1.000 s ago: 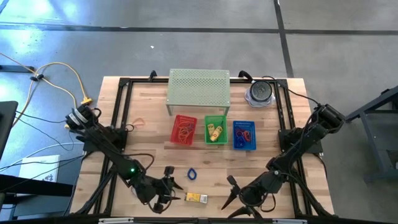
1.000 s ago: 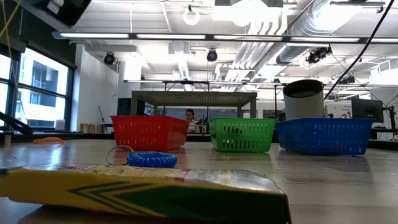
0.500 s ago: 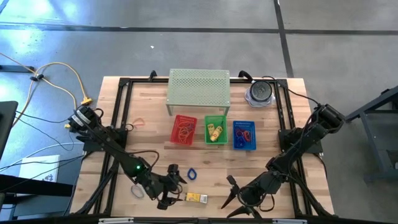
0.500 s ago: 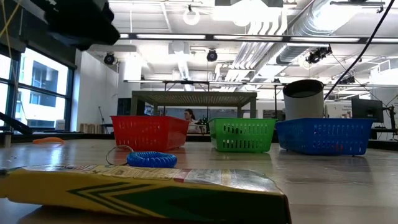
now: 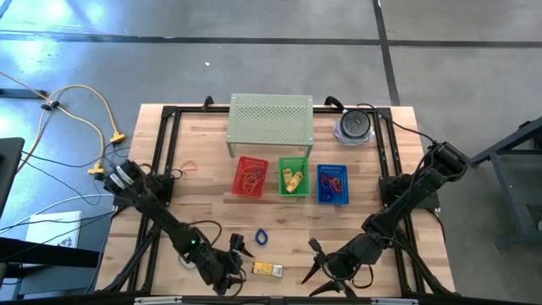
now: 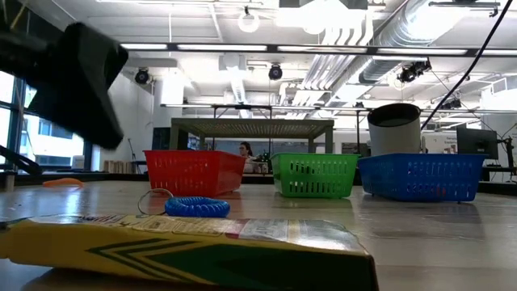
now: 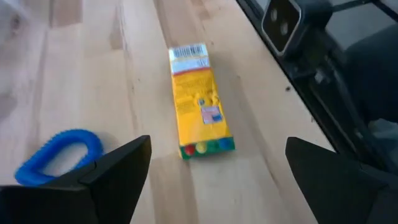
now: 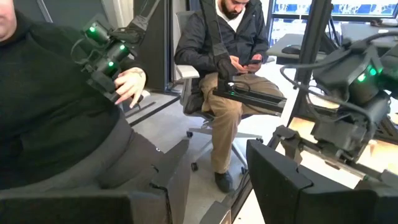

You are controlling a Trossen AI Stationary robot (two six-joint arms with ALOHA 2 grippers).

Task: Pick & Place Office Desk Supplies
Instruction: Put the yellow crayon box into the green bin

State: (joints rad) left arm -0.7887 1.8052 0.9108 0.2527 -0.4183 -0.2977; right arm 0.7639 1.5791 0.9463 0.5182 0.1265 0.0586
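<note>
At the lower centre of the high view, the left pincer (image 5: 230, 264) is seen spread wide and empty beside the yellow box (image 5: 267, 269) on the worktop (image 5: 203, 191); its fingertips are hard to make out. Near the bottom edge, the right pincer (image 5: 326, 269) is parted, nothing visibly held

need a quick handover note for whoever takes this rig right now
Left tool: open, empty, hovering over the yellow rectangular box near the table's front edge.
Right tool: waiting at front right, holding nothing visible.
Blue coiled loop lies beside that box; an orange band sits far left.
Done: bands in the red basket and blue basket, yellow boxes in the green basket.
Left: box, loop, orange band.
</note>
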